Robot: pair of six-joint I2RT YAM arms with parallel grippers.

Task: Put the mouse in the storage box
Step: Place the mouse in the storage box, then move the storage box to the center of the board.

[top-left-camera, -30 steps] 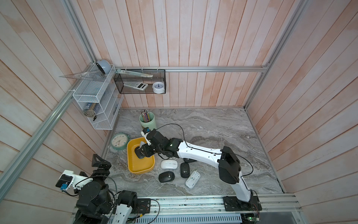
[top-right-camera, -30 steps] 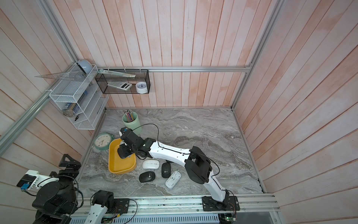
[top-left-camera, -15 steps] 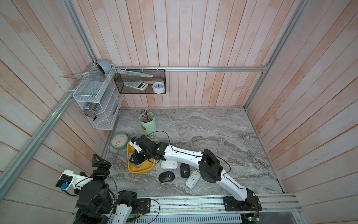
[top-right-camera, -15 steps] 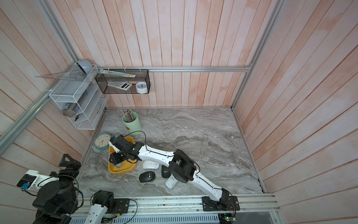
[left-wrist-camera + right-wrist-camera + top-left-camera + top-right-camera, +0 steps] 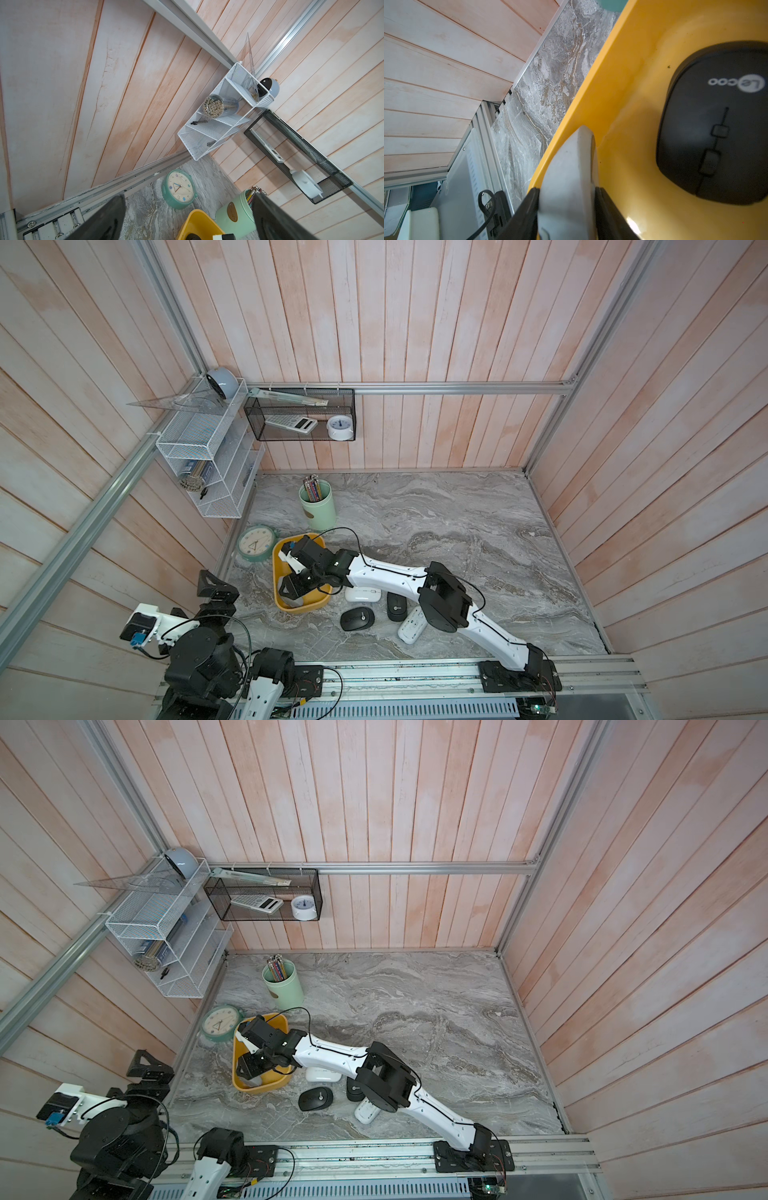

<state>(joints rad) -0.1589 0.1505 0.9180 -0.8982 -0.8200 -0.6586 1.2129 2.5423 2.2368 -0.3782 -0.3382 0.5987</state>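
Inside the storage box [image 5: 623, 83], a black mouse [image 5: 716, 128] reads "Lecoo".

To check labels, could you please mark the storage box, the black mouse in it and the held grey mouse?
storage box [image 5: 629, 87]: right wrist view, inner wall.
black mouse [image 5: 714, 124]: right wrist view, top shell.
grey mouse [image 5: 566, 166]: right wrist view, its back.
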